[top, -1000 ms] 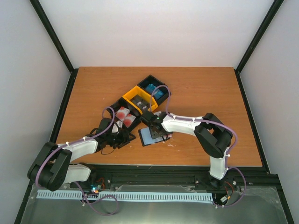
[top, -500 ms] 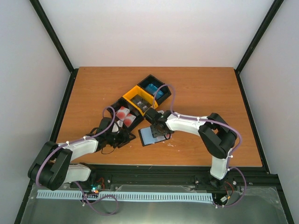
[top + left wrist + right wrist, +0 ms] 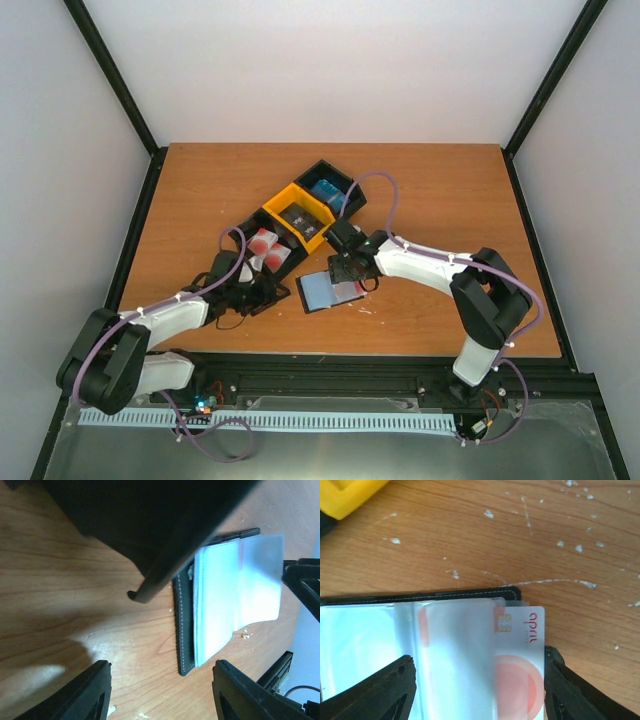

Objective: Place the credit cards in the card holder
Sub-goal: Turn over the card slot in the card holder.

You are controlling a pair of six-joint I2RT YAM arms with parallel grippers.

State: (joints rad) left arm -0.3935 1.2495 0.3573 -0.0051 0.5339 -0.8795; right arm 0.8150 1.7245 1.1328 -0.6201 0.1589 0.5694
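Observation:
The card holder [image 3: 320, 292] lies open on the table, black cover down, pale grey-blue pockets up. In the right wrist view a red-and-white credit card [image 3: 522, 645] sits partly inside a pocket of the card holder [image 3: 370, 645], its chip end sticking out to the right. My right gripper [image 3: 345, 270] is open and straddles the card and pockets [image 3: 477, 672]; the card's end touches the right finger. My left gripper [image 3: 266, 291] is open and empty, just left of the holder, whose stitched edge [image 3: 184, 620] lies ahead between its fingers [image 3: 160, 680].
The black-and-yellow tray [image 3: 277, 208] stands behind the holder, with red-and-white cards [image 3: 264, 247], dark cards [image 3: 298, 219] and blue cards [image 3: 326, 190] in its compartments. A dark blurred edge [image 3: 150, 525] fills the top of the left wrist view. White specks dot the wood.
My right arm has swung its elbow to the right and its gripper has shifted slightly up and right over the holder. The left arm has hardly moved.

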